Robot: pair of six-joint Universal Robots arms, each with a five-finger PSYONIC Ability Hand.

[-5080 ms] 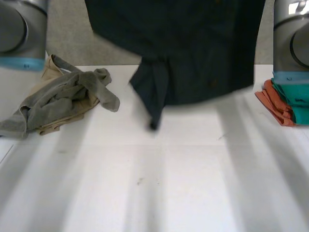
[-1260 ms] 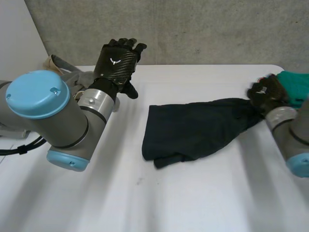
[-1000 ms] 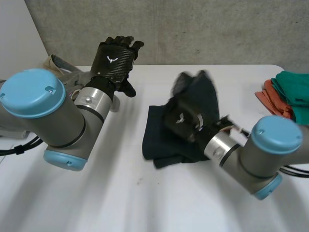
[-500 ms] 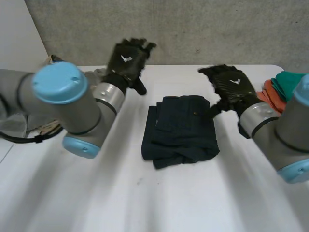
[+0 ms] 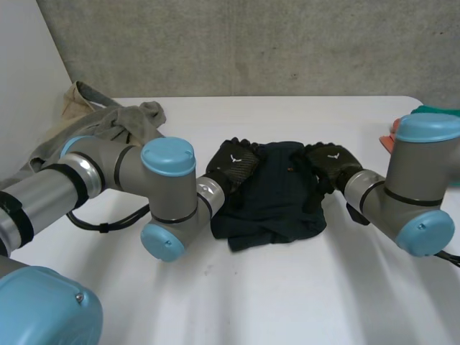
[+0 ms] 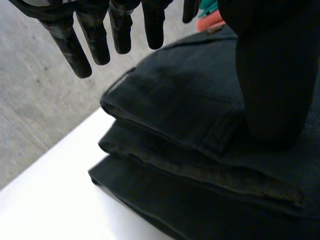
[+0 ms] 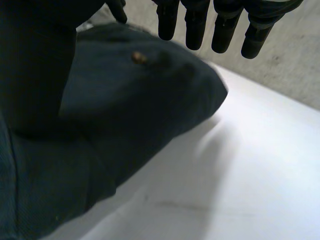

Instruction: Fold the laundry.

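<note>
A dark navy garment (image 5: 273, 194) lies folded into a compact stack at the table's middle. My left hand (image 5: 232, 166) rests on its left edge, open. My right hand (image 5: 328, 162) rests on its right edge, open too. In the left wrist view the straight fingers (image 6: 95, 30) reach past the stacked folds of the garment (image 6: 175, 135), and the thumb (image 6: 272, 75) lies on top of the cloth. In the right wrist view the fingers (image 7: 200, 22) hover over the garment (image 7: 130, 110) near a small button (image 7: 138, 57), with the thumb (image 7: 35, 65) down on the cloth.
A heap of grey and beige clothes (image 5: 108, 133) lies at the back left. A folded orange and teal stack (image 5: 402, 126) sits at the right edge behind my right arm. The white table (image 5: 259, 287) has bare room in front. A grey wall stands behind.
My right hand carried the garment's right part over to the left, folding it, then let go. Both hands have since come down onto the folded stack's two sides.
</note>
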